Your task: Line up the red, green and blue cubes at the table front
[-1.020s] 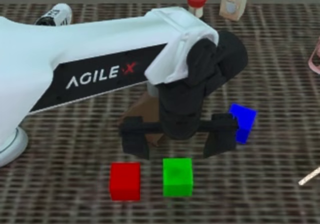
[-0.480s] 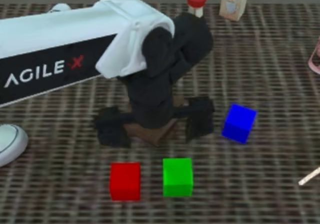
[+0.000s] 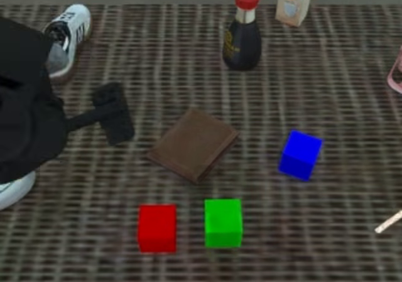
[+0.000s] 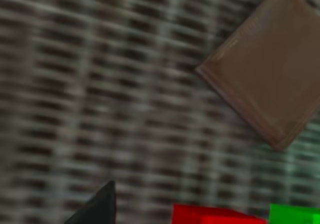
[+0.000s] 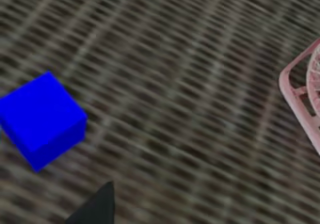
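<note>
The red cube (image 3: 157, 227) and the green cube (image 3: 223, 222) sit side by side near the table's (image 3: 326, 93) front edge, a small gap between them. The blue cube (image 3: 300, 154) stands apart, farther back and to the right, turned at an angle. My left gripper (image 3: 59, 126) is at the far left, open and empty; one finger (image 3: 113, 113) shows and the other is hidden under the arm. The left wrist view has one fingertip (image 4: 100, 206), the red cube (image 4: 215, 215) and the green cube (image 4: 295, 214). The right gripper is open, out of the top view.
A flat brown pad (image 3: 193, 144) lies at mid-table. At the back stand a dark bottle with a red cap (image 3: 242, 34) and an orange-and-white box (image 3: 294, 2). A shoe (image 3: 68, 26) sits back left. A pink rack (image 3: 396, 71) and a pale stick (image 3: 389, 222) are at the right edge.
My left arm has pulled back to the left from over the pad, uncovering the pad and the bottle. The three cubes have not moved.
</note>
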Motion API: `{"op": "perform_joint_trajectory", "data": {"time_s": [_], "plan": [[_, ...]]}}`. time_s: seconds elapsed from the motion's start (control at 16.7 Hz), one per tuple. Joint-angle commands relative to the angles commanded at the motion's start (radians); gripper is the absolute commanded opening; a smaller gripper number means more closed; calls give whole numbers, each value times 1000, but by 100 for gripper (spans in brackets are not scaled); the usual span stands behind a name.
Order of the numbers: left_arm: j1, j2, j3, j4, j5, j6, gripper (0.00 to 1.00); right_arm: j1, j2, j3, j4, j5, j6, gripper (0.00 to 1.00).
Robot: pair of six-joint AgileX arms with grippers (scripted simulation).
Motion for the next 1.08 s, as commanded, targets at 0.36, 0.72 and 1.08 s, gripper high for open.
{"op": "perform_joint_trajectory", "data": {"time_s": [0.36,0.72,1.08], "plan": [[262,-604,-498,333,-1,290,100,128,634,457,-350,-2,-192,100],[432,-995,-809,602,15,570,100,223,1058,823,-589,-2,-337,100],[484,-1139,-897,709,23,684,100,255,1194,951,-663,0,-385,100]]}}
